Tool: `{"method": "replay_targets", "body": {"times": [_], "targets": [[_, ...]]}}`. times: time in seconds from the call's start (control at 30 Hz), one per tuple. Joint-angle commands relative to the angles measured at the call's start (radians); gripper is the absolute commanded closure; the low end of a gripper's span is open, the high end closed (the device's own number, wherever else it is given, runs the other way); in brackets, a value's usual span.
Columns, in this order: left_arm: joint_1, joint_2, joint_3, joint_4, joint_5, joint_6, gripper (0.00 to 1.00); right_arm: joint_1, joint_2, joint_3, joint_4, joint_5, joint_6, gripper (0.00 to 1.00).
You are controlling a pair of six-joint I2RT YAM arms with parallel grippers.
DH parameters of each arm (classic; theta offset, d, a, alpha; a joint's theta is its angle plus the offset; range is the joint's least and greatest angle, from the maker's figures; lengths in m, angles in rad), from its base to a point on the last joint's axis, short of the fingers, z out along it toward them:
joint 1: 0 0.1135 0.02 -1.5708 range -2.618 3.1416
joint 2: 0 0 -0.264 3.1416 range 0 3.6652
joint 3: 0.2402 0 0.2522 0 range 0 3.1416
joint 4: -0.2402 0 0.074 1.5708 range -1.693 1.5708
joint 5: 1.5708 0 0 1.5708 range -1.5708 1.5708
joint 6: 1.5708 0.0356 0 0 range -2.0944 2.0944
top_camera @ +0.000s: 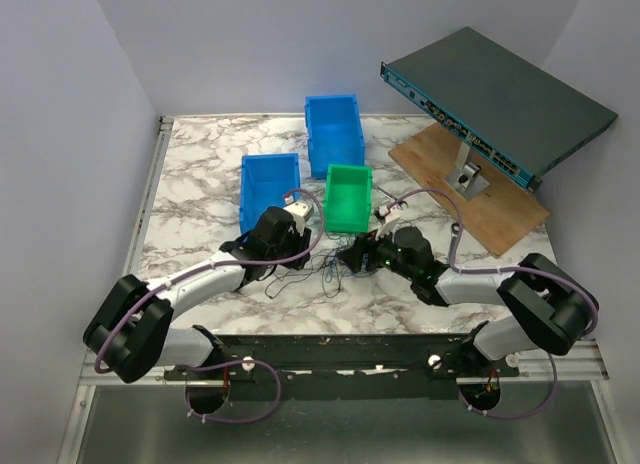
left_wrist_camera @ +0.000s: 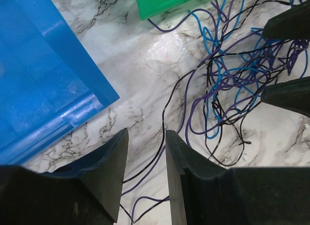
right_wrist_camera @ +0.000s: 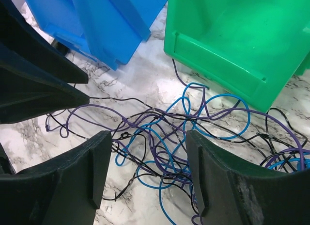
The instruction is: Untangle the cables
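Now, left arm [top_camera: 200, 279] and right arm [top_camera: 470, 281] low at the cables [right_wrist_camera: 162, 120], left jaws narrow, right jaws wide.

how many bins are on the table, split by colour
blue bins: 2
green bin: 1
total: 3

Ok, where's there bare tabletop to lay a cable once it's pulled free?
Bare marble left of the near blue bin, and between the green bin and the wooden board. Crowded: the cables in front of the green bin.
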Motion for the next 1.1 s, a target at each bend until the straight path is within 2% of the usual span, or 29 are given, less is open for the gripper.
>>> {"method": "replay_targets", "body": {"times": [0.0, 0.1, 0.23, 0.3, 0.57, 0.83, 1.0, 1.07], "targets": [[-0.006, 0.052, 0.051, -0.048, -0.028, -0.007, 0.62, 0.006, 0.031, 0.033, -0.046, -0.045, -0.004, 0.34], [-0.007, 0.058, 0.053, -0.048, -0.023, -0.006, 0.67, 0.01, 0.04, 0.037, -0.047, -0.055, -0.005, 0.37], [-0.007, 0.066, 0.059, -0.05, -0.004, 0.002, 0.94, 0.011, 0.048, 0.045, -0.043, -0.062, -0.006, 0.4], [-0.006, 0.062, 0.058, -0.045, 0.009, 0.009, 1.0, 0.011, 0.042, 0.041, -0.036, -0.052, -0.003, 0.4], [-0.007, -0.076, -0.023, 0.042, 0.029, 0.021, 1.0, 0.011, 0.009, 0.024, -0.017, -0.017, -0.002, 0.38], [-0.007, -0.231, -0.105, 0.131, 0.022, 0.016, 1.0, 0.011, -0.003, 0.017, -0.016, 0.034, 0.007, 0.27], [-0.007, -0.361, -0.173, 0.219, 0.029, -0.025, 1.0, 0.011, 0.054, 0.076, -0.118, 0.138, 0.025, 0.27], [-0.004, -0.395, -0.143, 0.19, 0.036, -0.066, 1.0, 0.011, 0.087, 0.112, -0.181, 0.204, 0.051, 0.26]]}}
